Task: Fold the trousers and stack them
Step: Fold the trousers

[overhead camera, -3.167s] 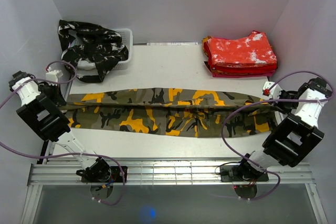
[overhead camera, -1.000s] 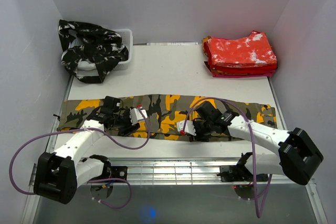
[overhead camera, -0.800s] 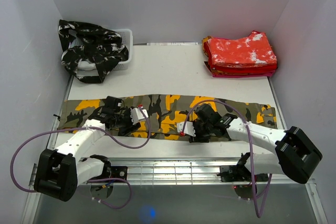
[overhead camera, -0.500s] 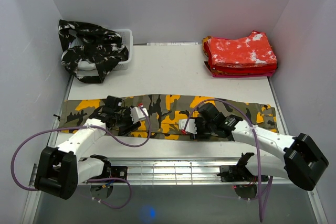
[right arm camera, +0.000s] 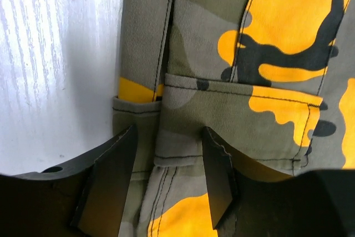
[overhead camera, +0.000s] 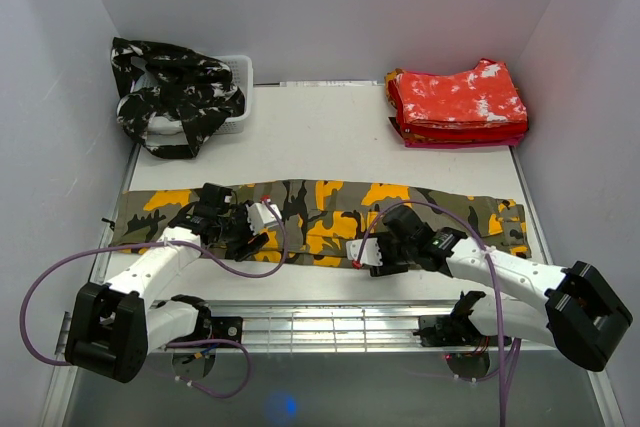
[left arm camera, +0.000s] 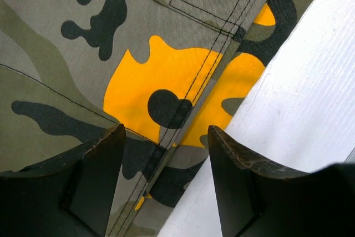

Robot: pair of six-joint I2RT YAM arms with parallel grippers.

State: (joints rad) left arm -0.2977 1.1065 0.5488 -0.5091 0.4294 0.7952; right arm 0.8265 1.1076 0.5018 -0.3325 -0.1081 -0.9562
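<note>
Standing open, left end effector point(left arm camera: 164, 137) and right end effector point(right arm camera: 166, 140) overlie flat olive-orange trousers point(overhead camera: 312, 209).

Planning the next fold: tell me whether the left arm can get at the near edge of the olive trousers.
Probably yes: the left gripper hangs open right over that edge of the olive trousers, with nothing in between.

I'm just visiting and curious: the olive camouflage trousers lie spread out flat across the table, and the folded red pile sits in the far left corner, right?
Not quite. The top view shows the folded red pile in the far right corner, not the left. The olive camouflage trousers do lie spread out flat across the table.
</note>
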